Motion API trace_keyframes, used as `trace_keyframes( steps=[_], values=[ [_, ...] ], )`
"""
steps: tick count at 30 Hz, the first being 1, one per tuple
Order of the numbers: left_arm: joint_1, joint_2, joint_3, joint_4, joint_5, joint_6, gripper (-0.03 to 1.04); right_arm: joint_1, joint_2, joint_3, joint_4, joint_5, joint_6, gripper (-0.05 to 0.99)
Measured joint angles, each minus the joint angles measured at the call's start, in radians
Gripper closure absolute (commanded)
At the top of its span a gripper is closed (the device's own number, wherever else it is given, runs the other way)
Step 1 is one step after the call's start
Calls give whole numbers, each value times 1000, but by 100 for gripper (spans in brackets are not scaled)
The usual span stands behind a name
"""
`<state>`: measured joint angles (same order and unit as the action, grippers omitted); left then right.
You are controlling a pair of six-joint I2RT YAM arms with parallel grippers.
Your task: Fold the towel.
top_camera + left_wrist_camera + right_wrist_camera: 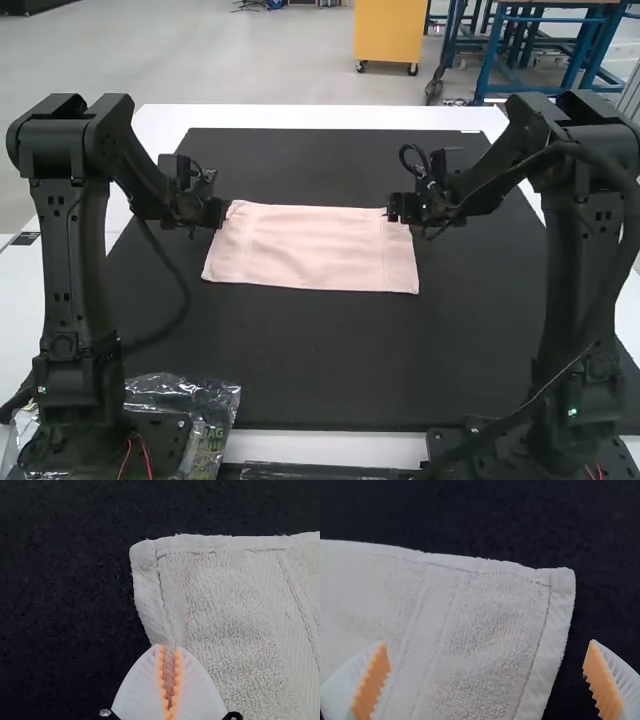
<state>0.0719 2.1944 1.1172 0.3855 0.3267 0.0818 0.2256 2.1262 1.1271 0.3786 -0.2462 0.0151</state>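
Pinching pink towel point(310, 250), laid flat on black mat point(300, 370), with left gripper point(214, 213); gaping empty with right gripper point(398, 208).
Arching inward from either side to the towel's far corners, with fingertips hard to make out in the high view and towel cut off in both wrist views.

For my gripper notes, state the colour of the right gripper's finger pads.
Orange pads, seen best in the right wrist view.
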Motion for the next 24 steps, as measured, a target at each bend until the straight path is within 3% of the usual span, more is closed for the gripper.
trace_keyframes(
  steps=[6, 8, 9, 10, 11, 14, 24],
  values=[
    [0, 0, 0, 0, 3, -2, 99, 0, 47, 0, 32, 5, -1, 7],
    [0, 0, 0, 0, 3, -2, 99, 0, 48, 0, 39, 5, 0, 17],
    [0, 0, 0, 0, 3, -2, 99, 0, 50, 0, 43, 8, -1, 30],
    [0, 0, 0, 0, 3, -2, 99, 0, 54, 0, 52, 11, -1, 55],
    [0, 0, 0, 0, 4, -2, 99, -2, 63, 0, 67, 11, 2, 97],
    [0, 0, 0, 0, 6, -5, 99, -13, 83, 0, 93, 22, 0, 96],
    [0, 0, 0, 2, 8, -10, 99, -49, 63, -33, 100, -36, 1, 96]
  ],
)
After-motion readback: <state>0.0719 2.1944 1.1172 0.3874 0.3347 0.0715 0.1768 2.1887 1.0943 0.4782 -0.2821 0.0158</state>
